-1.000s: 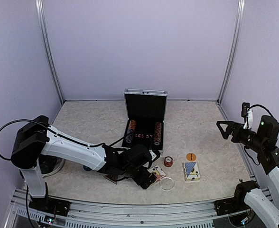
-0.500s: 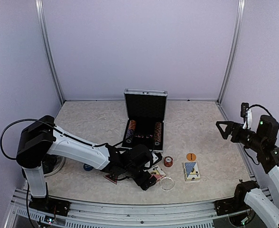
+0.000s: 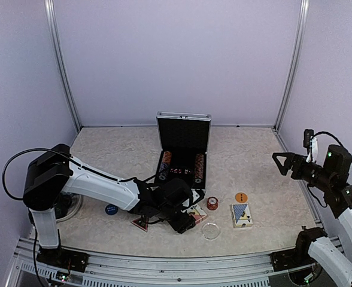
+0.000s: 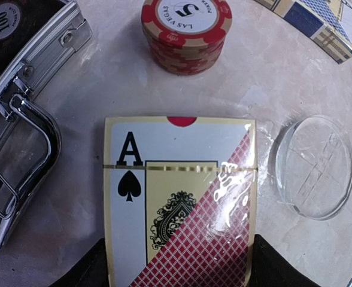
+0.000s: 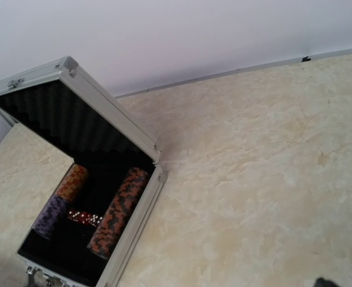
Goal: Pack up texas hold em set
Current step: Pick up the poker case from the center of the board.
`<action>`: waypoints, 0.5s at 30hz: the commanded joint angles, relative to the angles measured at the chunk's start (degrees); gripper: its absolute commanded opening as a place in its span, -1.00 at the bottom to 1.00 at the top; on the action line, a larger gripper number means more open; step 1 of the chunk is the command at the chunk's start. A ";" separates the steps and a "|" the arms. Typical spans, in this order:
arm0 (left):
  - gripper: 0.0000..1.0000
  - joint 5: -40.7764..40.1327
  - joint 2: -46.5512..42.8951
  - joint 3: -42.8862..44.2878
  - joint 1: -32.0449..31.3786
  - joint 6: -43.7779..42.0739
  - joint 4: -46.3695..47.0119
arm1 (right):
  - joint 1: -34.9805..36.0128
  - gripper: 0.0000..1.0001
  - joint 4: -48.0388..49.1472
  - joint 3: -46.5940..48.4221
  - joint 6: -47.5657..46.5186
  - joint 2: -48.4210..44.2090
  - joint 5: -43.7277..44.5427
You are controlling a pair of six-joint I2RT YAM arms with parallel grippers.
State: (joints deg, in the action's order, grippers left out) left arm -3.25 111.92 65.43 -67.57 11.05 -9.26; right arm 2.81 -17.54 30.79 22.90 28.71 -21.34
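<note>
The silver case (image 3: 183,134) stands open at the table's middle, with chip rows (image 5: 113,212) and red dice in its black lining. Just in front of it lies a red-backed card deck (image 4: 179,197), ace of spades showing. My left gripper (image 4: 179,263) is low over the deck (image 3: 197,213), one black finger against each long side. A red chip stack (image 3: 212,203) marked 5 (image 4: 186,33) stands just beyond it. The blue-backed deck (image 3: 242,214), an orange button (image 3: 240,197), a blue button (image 3: 111,209) and a red triangle marker (image 3: 141,223) lie around. My right gripper (image 3: 278,158) hovers open at the far right.
A clear round disc (image 3: 211,231) lies right of the red deck (image 4: 313,167). The case's latch and handle (image 4: 26,149) sit close on the deck's left. A clear plate's edge (image 3: 74,206) shows behind the left arm's base.
The left gripper's fingers have come in against the sides of the red deck. The left arm shifted slightly, uncovering more of the blue button. The right arm has not moved.
</note>
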 commanded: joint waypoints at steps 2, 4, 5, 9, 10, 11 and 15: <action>0.21 1.35 -0.77 -0.12 0.25 -0.85 -0.09 | -0.61 0.98 0.63 0.55 -0.55 -0.39 0.30; 0.14 1.17 -2.26 -0.33 0.25 -1.35 -0.22 | -0.61 0.98 0.83 0.43 -0.38 -0.68 0.23; 0.12 1.14 -3.15 -0.38 0.26 -1.60 -0.28 | -0.61 0.98 0.84 0.42 -0.36 -0.79 0.27; 0.12 1.21 -5.77 0.23 0.18 -2.80 -1.38 | -0.61 0.98 0.59 0.47 -0.25 -0.96 0.09; 0.13 0.96 -6.54 0.38 0.12 -3.13 -1.80 | -0.61 0.98 0.73 0.37 -0.15 -1.14 0.08; 0.13 0.64 -7.04 0.48 0.05 -3.52 -2.12 | -0.66 0.98 0.87 0.33 -0.14 -1.27 0.11; 0.14 0.05 -9.71 1.37 -0.01 -4.95 -3.49 | -0.61 0.98 0.56 0.50 -0.22 -1.35 0.01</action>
State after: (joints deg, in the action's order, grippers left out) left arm -2.79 106.72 65.14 -67.57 8.47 -12.60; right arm 2.81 -17.54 30.79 22.90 27.94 -21.37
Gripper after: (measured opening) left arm 0.679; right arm 0.992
